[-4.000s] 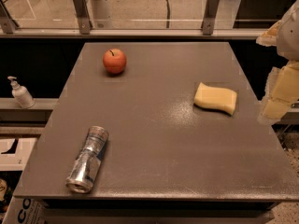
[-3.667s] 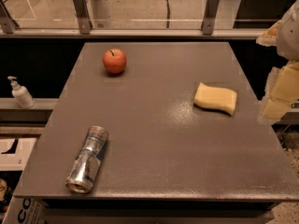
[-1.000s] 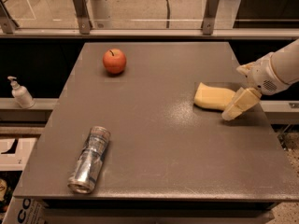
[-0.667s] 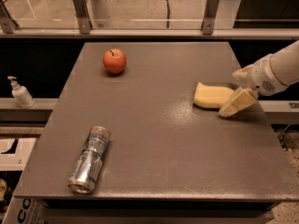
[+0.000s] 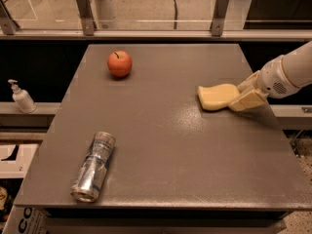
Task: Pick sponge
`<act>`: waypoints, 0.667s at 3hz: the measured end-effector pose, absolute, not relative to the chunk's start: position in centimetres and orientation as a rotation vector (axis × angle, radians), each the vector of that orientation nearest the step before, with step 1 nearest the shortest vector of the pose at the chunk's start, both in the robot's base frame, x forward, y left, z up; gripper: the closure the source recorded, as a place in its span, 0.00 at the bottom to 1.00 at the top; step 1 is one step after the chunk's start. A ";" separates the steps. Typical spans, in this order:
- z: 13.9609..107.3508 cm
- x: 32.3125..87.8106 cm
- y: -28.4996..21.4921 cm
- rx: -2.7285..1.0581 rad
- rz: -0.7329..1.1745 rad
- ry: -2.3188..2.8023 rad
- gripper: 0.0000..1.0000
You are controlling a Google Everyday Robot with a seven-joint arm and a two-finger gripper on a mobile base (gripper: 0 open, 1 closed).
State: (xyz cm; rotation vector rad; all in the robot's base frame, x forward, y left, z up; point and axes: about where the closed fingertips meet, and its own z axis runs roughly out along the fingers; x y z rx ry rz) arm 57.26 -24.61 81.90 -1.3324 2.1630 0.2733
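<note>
The pale yellow sponge lies flat on the grey table, right of centre. My gripper reaches in from the right edge on a white arm and is down at table height at the sponge's right end. It is closing, with one pale finger on the near side of that end and the other on the far side. The sponge's right end is hidden between them.
A red apple stands at the table's far left. A silver can lies on its side at the near left. A white pump bottle stands on a ledge off the table's left. A glass railing runs behind the table.
My gripper has swung in from off the table's right side and come down to the sponge's right end. The sponge has shifted slightly left. The apple has not moved, and the can has shifted slightly right.
</note>
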 end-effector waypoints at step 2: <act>82.9 57.4 -24.3 -1.310 0.299 2.148 1.00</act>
